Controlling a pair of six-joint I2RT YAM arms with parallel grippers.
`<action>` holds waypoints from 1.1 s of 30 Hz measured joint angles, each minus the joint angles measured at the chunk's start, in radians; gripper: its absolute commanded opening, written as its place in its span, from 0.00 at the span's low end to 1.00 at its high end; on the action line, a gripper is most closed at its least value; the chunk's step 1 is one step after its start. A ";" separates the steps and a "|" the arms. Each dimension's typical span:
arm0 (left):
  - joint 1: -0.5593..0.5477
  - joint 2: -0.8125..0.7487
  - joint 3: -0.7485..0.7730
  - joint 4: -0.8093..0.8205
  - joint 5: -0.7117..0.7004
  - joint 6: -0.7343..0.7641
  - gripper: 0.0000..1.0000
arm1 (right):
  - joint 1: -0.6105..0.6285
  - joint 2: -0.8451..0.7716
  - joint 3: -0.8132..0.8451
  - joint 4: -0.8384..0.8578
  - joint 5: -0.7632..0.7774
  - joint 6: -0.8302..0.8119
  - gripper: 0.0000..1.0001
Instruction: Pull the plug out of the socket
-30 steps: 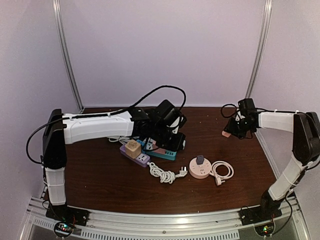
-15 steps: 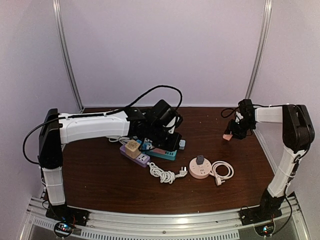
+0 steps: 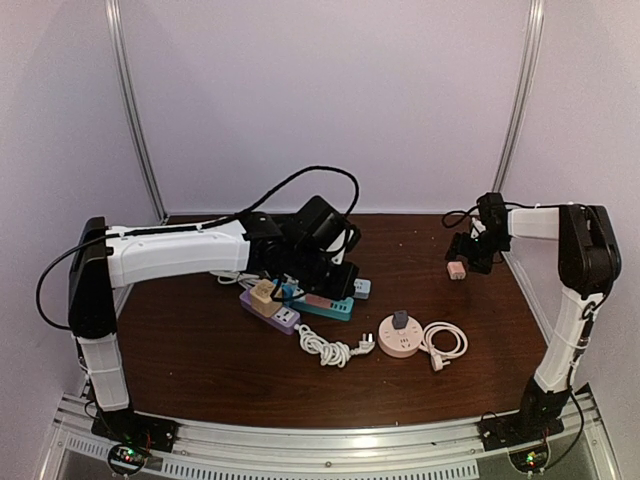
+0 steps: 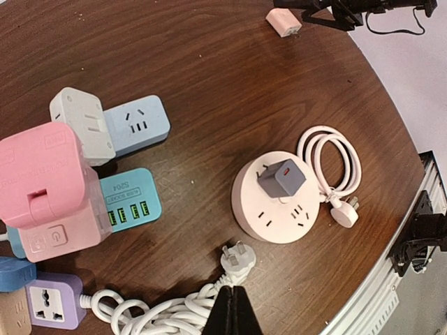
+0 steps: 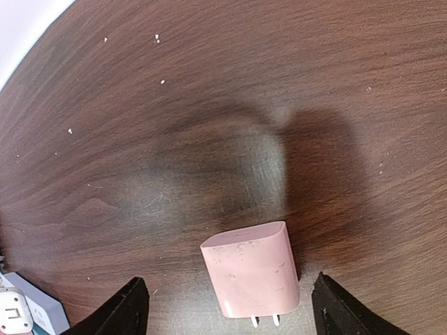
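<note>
Progress, as I judge it: a pink plug (image 5: 251, 269) is off any socket and lies loose on the table (image 5: 209, 105), between the fingers of my right gripper (image 5: 232, 307), prongs toward my wrist, neither finger touching it. So that pull looks done and the plug let go. Left to do, maybe: a grey plug (image 4: 278, 178) sits seated in the round socket (image 4: 265, 223), ahead and to the right of my left gripper (image 4: 230, 310). A pink cube (image 4: 45, 181) also sits on the strips, ahead-left of that gripper, by the teal strip (image 4: 129, 202); can't tell if it counts. Pose: left arm reaches out across the table, wrist tipped down over the strip pile, fingers pressed together and holding nothing, tips well above the white cord (image 4: 160, 314) and its loose plug. Right arm is folded with the elbow high and the forearm running left, in over the table, gripper low over the table, fingers spread wide around the pink plug, well apart from the round socket.
</note>
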 measured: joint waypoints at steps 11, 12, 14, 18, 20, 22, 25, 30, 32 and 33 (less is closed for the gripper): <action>0.011 -0.016 -0.031 0.023 -0.005 -0.011 0.00 | 0.082 -0.219 -0.154 0.006 0.068 0.005 0.89; 0.014 -0.017 -0.038 0.026 -0.005 -0.013 0.00 | 0.108 -0.250 -0.169 0.007 0.080 0.006 0.89; 0.020 -0.017 -0.048 0.029 -0.006 -0.016 0.00 | 0.164 -0.297 -0.188 0.007 0.106 0.009 0.89; 0.029 -0.017 -0.060 0.043 -0.005 -0.021 0.00 | 0.311 -0.368 -0.214 -0.003 0.169 0.019 0.87; 0.034 -0.023 -0.067 0.050 -0.004 -0.023 0.00 | 0.377 -0.386 -0.221 -0.013 0.199 0.028 0.86; 0.037 -0.031 -0.076 0.053 0.000 -0.024 0.00 | 0.444 -0.402 -0.229 -0.024 0.225 0.040 0.84; 0.045 -0.045 -0.092 0.060 0.003 -0.027 0.00 | 0.520 -0.416 -0.241 -0.039 0.262 0.061 0.82; 0.057 -0.057 -0.113 0.076 0.007 -0.035 0.00 | 0.648 -0.417 -0.251 -0.079 0.328 0.105 0.73; 0.060 -0.059 -0.122 0.086 0.010 -0.041 0.00 | 0.700 -0.413 -0.251 -0.087 0.350 0.125 0.69; 0.061 -0.059 -0.127 0.092 0.012 -0.043 0.00 | 0.718 -0.409 -0.251 -0.090 0.357 0.132 0.66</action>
